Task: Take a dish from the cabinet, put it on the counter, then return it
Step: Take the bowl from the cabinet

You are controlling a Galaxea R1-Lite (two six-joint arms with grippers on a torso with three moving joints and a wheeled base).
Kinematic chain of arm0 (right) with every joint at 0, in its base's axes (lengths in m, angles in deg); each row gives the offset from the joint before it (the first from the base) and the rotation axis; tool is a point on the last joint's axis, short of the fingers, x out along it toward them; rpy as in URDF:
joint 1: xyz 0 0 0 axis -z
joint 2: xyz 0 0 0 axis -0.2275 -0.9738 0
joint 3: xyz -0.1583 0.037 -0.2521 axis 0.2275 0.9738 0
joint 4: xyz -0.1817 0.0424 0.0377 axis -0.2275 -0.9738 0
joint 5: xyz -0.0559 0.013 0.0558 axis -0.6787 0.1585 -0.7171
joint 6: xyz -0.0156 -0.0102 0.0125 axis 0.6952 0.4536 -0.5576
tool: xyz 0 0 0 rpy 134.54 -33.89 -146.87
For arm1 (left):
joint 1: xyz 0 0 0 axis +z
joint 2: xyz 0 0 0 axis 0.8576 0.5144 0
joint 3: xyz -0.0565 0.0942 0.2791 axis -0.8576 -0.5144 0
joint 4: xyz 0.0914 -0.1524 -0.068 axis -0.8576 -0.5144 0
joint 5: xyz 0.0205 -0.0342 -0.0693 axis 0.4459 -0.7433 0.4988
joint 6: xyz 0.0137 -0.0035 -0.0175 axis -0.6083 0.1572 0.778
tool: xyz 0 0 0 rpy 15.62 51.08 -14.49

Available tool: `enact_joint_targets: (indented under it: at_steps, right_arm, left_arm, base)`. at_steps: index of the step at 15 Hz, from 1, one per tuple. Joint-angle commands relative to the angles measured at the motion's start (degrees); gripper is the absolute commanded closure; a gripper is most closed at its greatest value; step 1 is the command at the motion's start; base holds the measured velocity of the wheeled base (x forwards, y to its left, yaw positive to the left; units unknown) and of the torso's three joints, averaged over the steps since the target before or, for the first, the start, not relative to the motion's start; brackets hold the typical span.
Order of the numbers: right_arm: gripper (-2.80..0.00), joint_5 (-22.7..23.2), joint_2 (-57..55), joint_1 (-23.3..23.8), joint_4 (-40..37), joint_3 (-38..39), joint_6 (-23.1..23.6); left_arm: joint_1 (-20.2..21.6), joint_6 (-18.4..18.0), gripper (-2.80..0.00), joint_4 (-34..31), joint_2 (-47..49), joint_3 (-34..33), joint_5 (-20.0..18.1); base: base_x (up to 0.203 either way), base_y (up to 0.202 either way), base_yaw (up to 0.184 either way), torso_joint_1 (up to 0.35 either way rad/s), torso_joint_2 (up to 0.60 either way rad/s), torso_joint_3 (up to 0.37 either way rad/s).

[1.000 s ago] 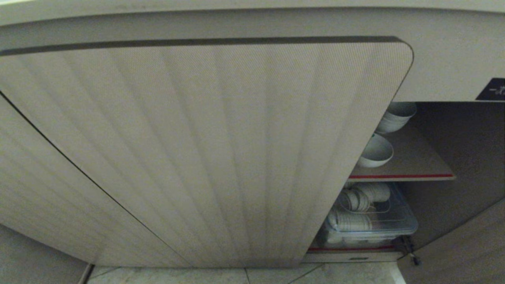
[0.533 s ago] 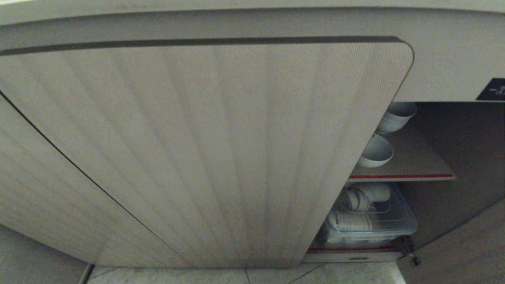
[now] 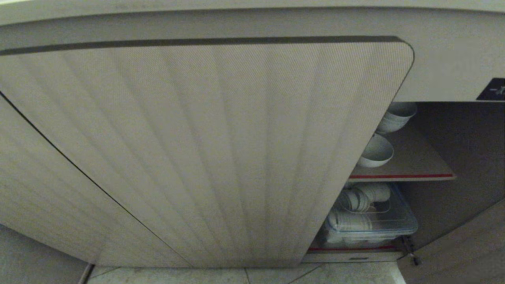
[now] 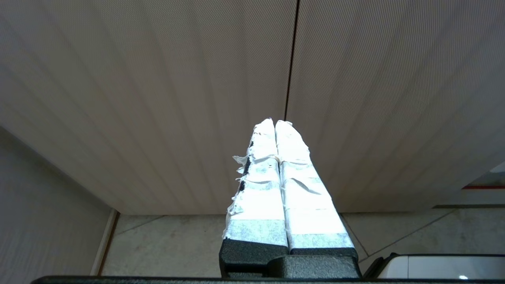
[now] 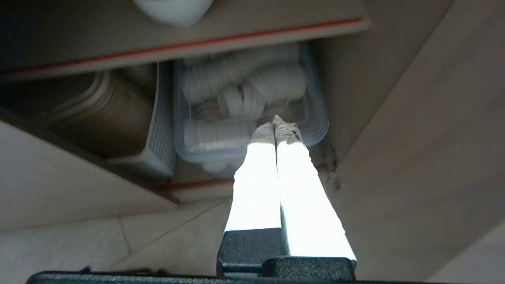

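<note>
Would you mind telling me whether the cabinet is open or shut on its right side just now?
Open. Past the ribbed door, the cabinet interior is exposed: the dish sits upright on the red-edged shelf, above a clear bin.

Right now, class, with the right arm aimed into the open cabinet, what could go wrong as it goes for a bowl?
1. The right gripper is shut; unless it opens first, it may knock the bowl rather than grasp it.
2. The bowl sits close to the stack and half behind the door; a wide approach could bump either.
3. The gripper points at the bin under the shelf, not the bowl.
</note>
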Motion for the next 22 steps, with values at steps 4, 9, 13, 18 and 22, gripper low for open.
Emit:
enact_joint_targets:
  at_steps: [4,9,13,18,22]
  right_arm:
    - [0.00,0.1,-4.1,-3.9,0.9,0.3,-0.1]
    - [0.00,2.2,-6.2,-7.4,-0.2,-0.1,-0.1]
    - [0.00,2.1,-11.2,-8.1,1.5,-1.2,0.2]
    - [0.00,2.3,-17.4,-8.2,9.0,-1.0,-1.7]
    - [0.00,2.3,-24.7,-8.2,17.6,-0.8,-2.5]
  left_arm:
    - [0.0,0.0,0.00,0.0,0.0,0.0,0.0]
    - [0.0,0.0,0.00,0.0,0.0,0.0,0.0]
    - [0.0,0.0,0.00,0.0,0.0,0.0,0.0]
    - [0.0,0.0,0.00,0.0,0.0,0.0,0.0]
    - [0.0,0.0,0.00,0.0,0.0,0.0,0.0]
  base:
    - [0.000,0.000,0.000,0.000,0.00,0.000]
    - [0.000,0.000,0.000,0.000,0.00,0.000]
    - [0.000,0.000,0.000,0.000,0.00,0.000]
    - [0.000,0.000,0.000,0.000,0.00,0.000]
    - [0.000,0.000,0.000,0.000,0.00,0.000]
